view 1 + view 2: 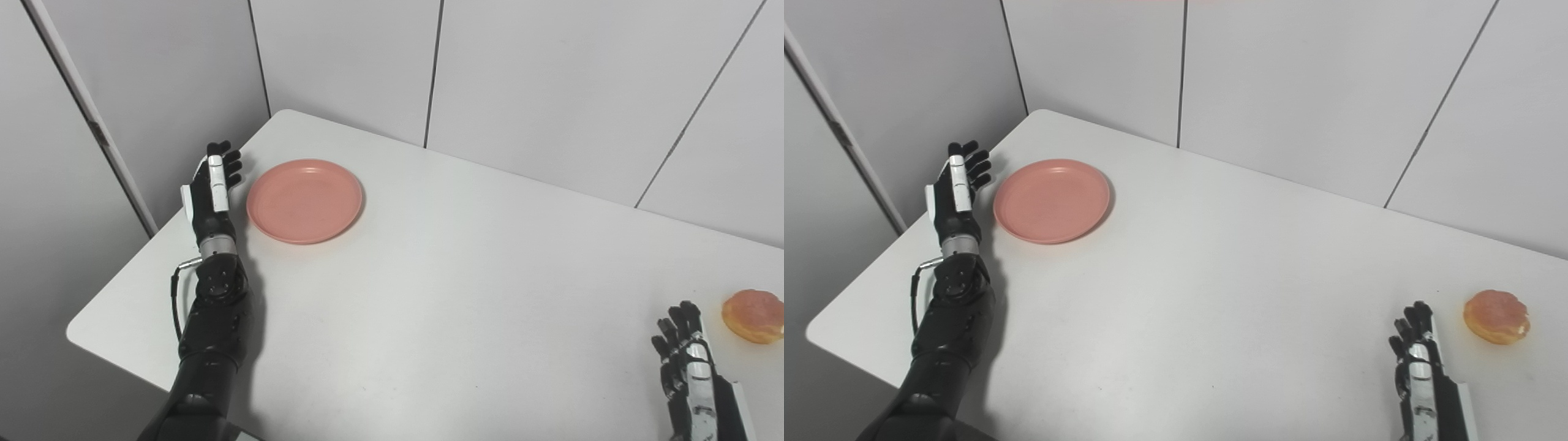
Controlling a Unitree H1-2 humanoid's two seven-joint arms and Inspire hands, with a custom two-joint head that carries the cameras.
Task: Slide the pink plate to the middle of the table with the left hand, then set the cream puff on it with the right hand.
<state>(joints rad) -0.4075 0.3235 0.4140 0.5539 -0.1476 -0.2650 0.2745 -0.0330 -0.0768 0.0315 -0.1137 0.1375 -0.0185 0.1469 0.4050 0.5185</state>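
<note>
— What's in the plate from where you sit?

— Nothing that I can see. The pink plate [304,200] lies flat with a bare pink inside, just to the right of my left hand [212,187], near the far left corner of the white table [429,288]. I can't tell whether the fingers touch its rim.

— And the left hand itself?

— It stands on edge, fingers stretched out and a little apart, holding nothing, palm side turned toward the plate.

— The cream puff?

— The cream puff [1497,316] sits just beyond and to the right of my right hand [1418,349], close but apart from it. That hand is low at the near edge, fingers pointing away and spread, empty.

— Anything in the way?

— Between the plate and my right hand I see only bare tabletop. Grey wall panels [551,79] stand behind the table's far edge, well past both hands
</note>
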